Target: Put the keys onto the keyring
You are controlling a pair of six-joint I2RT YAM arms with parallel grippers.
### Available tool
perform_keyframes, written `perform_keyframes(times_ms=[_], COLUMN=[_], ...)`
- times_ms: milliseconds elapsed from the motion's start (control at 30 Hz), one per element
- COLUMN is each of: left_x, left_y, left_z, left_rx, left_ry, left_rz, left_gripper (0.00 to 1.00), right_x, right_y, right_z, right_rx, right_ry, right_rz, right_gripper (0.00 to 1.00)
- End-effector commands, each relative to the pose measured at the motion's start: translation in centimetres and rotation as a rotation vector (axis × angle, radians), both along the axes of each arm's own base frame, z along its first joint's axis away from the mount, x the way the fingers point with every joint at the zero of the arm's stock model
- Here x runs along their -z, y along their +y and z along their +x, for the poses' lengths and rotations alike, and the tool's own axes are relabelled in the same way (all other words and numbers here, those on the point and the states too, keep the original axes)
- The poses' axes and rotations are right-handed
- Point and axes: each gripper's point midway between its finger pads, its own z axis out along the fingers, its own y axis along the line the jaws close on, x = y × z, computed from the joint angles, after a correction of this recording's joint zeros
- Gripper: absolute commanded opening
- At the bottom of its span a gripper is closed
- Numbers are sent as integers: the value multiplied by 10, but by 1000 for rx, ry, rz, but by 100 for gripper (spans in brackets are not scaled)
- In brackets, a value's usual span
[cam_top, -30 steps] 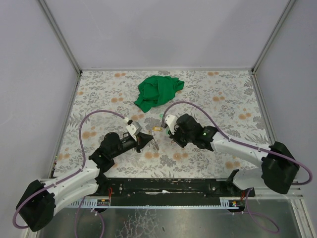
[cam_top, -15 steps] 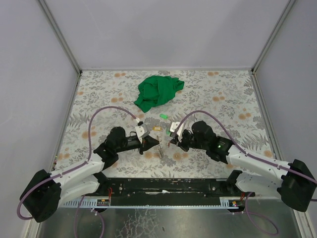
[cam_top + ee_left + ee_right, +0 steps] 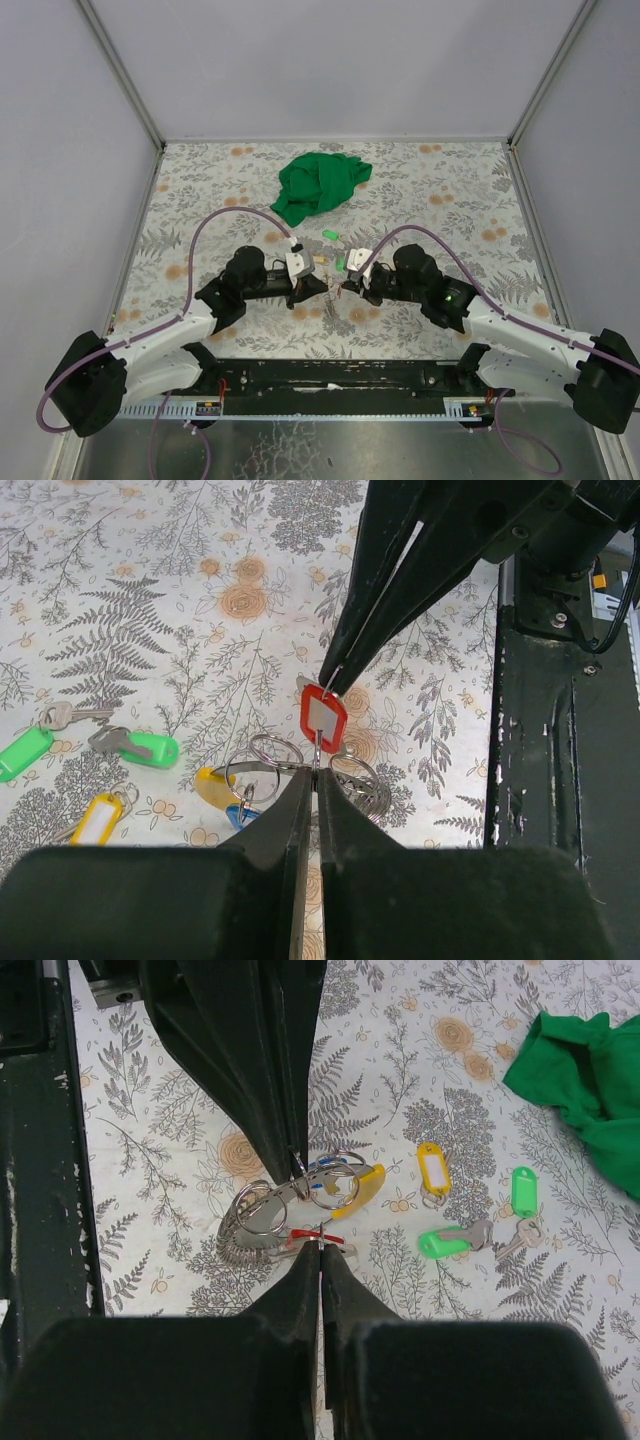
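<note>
In the left wrist view my left gripper [image 3: 316,772] is shut on a thin wire of the keyring [image 3: 272,757], a bunch of silvery loops held well above the table. My right gripper [image 3: 331,683] comes in from above and is shut on the top of the red-tagged key [image 3: 322,713]. In the right wrist view my right gripper [image 3: 321,1246] pinches the red tag [image 3: 306,1237] edge-on, and the keyring [image 3: 262,1213] hangs from my left gripper [image 3: 295,1166]. A yellow tag [image 3: 363,1182] and a blue tag [image 3: 240,815] hang on the ring. In the top view the grippers meet tip to tip [image 3: 318,289] [image 3: 345,285].
Loose keys lie on the floral table: a yellow-framed tag [image 3: 432,1170], a green-tagged key [image 3: 446,1242] and a second green tag [image 3: 523,1190]. The big green cloth [image 3: 320,185] lies behind them. The black base rail [image 3: 560,780] runs along the near edge.
Both arms have swung inward: the left gripper moved right with the keyring, the right gripper moved up, and their tips now meet at the red tag.
</note>
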Motion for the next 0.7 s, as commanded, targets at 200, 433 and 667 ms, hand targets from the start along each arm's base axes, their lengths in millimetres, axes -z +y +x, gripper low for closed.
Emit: perform_keyframes(times_ms=[200,433,667], left_x=[-6,-5,-7], left_y=[-9,-15,-13], left_z=[1,3,-2], left_rx=[5,4,37], left_ry=[-98,-215,-329], left_rz=[38,60,26], left_gripper=[0,0,0], right_x=[-12,-13,-10], right_y=[8,7,5], right_z=[-3,-10,-12], right_rx=[-104,-178,-206], right_ry=[-98,-156,-189], right_rz=[-22,-22,-42], right_gripper=[0,0,0])
